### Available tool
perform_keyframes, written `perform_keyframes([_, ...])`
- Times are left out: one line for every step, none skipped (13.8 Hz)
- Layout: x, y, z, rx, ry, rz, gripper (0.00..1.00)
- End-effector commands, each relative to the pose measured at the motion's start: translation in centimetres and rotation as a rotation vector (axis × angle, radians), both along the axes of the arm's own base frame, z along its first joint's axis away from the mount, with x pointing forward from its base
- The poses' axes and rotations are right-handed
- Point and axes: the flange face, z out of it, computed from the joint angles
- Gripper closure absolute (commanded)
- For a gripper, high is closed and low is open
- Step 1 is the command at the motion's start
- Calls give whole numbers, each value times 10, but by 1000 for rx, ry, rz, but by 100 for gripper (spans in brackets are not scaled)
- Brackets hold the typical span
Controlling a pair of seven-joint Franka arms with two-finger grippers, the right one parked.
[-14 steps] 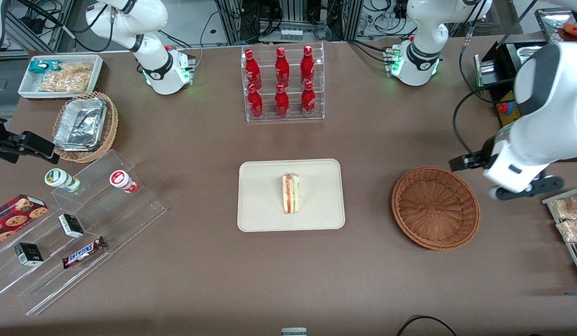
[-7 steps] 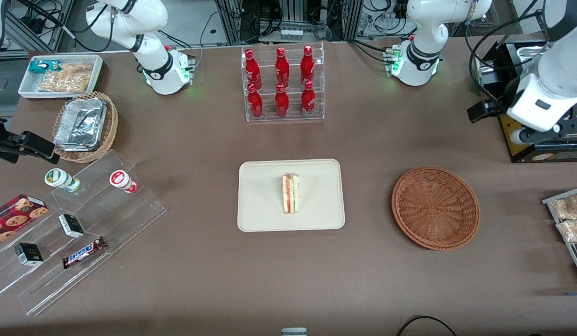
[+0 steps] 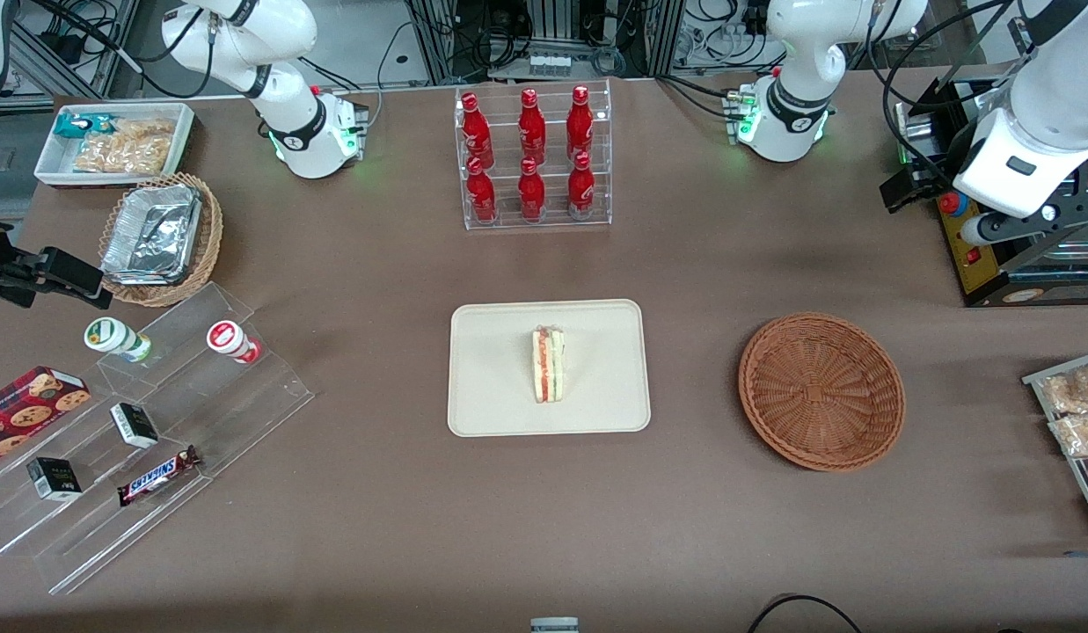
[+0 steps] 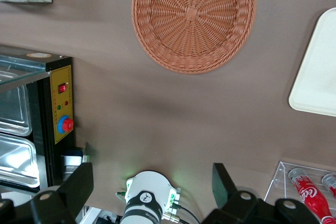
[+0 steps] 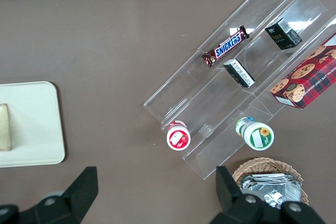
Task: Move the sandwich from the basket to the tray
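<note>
A brown bench [image 3: 728, 545] carries everything. In the front view the sandwich [image 3: 548, 365] lies on edge near the middle of the cream tray [image 3: 500, 400], touching nothing else. The reddish-brown basket [image 3: 821, 391] sits beside the tray, toward the working arm's end of the bench, and holds nothing. A clear rack of red bottles [image 3: 530, 158] stands farther from the camera than the tray. The hand [image 3: 1049, 224] is raised at the working arm's end, above a black box with steel trays [image 3: 1005, 277], well apart from basket and tray.

In the left wrist view the hand [image 4: 152, 184] has its two dark fingers [image 4: 79, 184] spread wide with nothing between them; the basket [image 4: 194, 19] and a corner of the tray [image 4: 317, 77] show on the bench below.

In the right wrist view the sandwich [image 5: 4, 127] rests on the tray [image 5: 37, 129], near a clear stepped stand [image 5: 231, 82] of snacks.
</note>
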Motion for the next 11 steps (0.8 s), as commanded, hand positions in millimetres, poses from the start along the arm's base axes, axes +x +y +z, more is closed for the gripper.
perform_keyframes([19, 1, 9, -35, -10, -8, 0])
perform_keyframes([20, 3, 9, -34, -4, -13, 0])
perform_keyframes([22, 3, 8, -38, 0, -43, 0])
perform_keyframes([22, 4, 7, -45, 6, -93, 0])
perform_keyframes([23, 3, 6, -56, 10, -123, 0])
perform_keyframes([24, 3, 6, -59, 8, -119, 0])
perform_keyframes([25, 3, 10, -60, 2, -119, 0])
perform_keyframes([26, 4, 9, -60, 4, -119, 0])
perform_keyframes([28, 4, 5, -62, 8, -119, 0])
perform_keyframes([29, 4, 7, -63, 5, -119, 0])
perform_keyframes([31, 4, 5, -63, 8, -119, 0])
